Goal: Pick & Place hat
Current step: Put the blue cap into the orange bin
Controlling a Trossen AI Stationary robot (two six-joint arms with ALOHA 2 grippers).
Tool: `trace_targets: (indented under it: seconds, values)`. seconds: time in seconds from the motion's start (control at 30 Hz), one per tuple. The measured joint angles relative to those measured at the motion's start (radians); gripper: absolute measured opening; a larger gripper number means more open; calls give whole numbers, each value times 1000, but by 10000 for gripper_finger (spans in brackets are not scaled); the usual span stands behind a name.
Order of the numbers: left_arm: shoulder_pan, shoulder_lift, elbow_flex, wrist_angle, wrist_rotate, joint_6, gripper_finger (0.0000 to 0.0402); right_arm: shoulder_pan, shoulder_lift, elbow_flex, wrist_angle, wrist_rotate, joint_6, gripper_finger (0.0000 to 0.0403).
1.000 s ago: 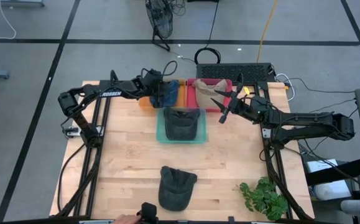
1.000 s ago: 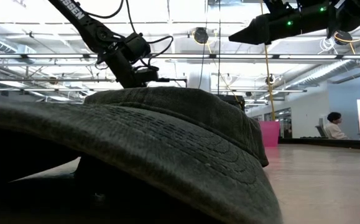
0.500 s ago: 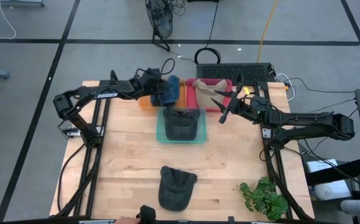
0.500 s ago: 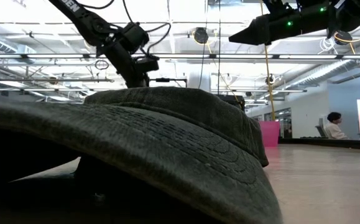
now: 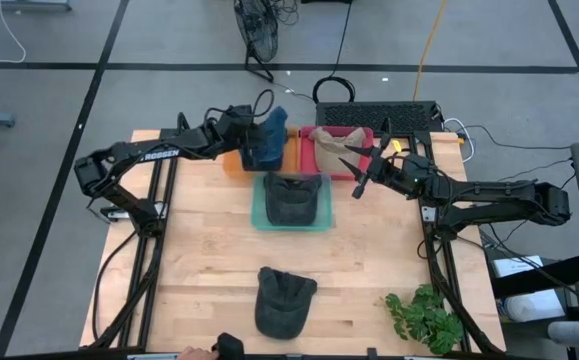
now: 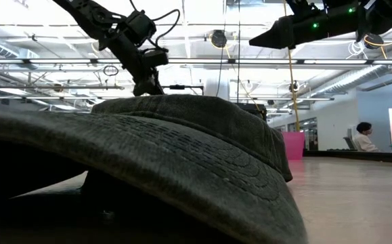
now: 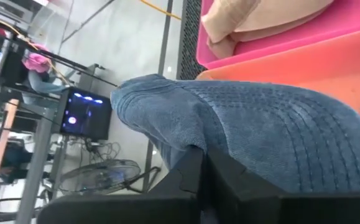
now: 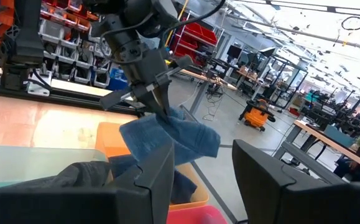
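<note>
The left gripper (image 5: 252,133) is clamped on a blue hat (image 5: 266,140), holding it above the orange bin (image 5: 233,164) at the far edge of the tabletop (image 5: 199,260). In the right wrist view the blue hat (image 8: 173,138) hangs from the closed fingers (image 8: 158,93), its cloth drooping down toward the bin, but its long axis runs roughly left to right. The left wrist view shows the stitched denim (image 7: 273,134) pinched between that arm's own dark fingers (image 7: 195,177), with the orange bin's wall (image 7: 304,62) and the pink bin (image 7: 329,25) beyond it.

Just beside the orange bin stands the pink bin (image 5: 364,172), holding a tan hat (image 5: 336,143). In front of both, a green tray (image 5: 257,205) carries a dark grey hat (image 5: 291,199), its brim toward the near edge.

The right gripper (image 5: 363,168) hovers over the pink bin's right side with its fingers spread apart, holding nothing.

Well apart, near the tabletop's front edge, another dark hat (image 5: 282,300) lies flat, its long axis running front to back and its brim toward the near side. It fills the low view (image 6: 148,156). A green plant (image 5: 424,318) sits at the front right corner.
</note>
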State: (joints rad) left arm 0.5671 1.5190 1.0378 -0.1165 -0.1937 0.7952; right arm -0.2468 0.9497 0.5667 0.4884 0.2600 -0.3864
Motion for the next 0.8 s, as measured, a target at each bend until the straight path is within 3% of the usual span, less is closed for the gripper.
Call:
trace_targets:
  seconds: [0.3, 0.4, 0.57, 0.8]
  values:
    - [15, 24, -27, -46, 169, -50, 12, 0, 0, 0, 0, 0, 0, 141]
    - [23, 51, -49, -22, 141, -62, 33, 0, 0, 0, 0, 0, 8, 141]
    - [42, 113, -115, 67, 8, -44, 67, 0, 0, 0, 4, 0, 8, 141]
    - [54, 142, -161, 250, 15, -49, 105, 0, 0, 0, 8, 0, 8, 141]
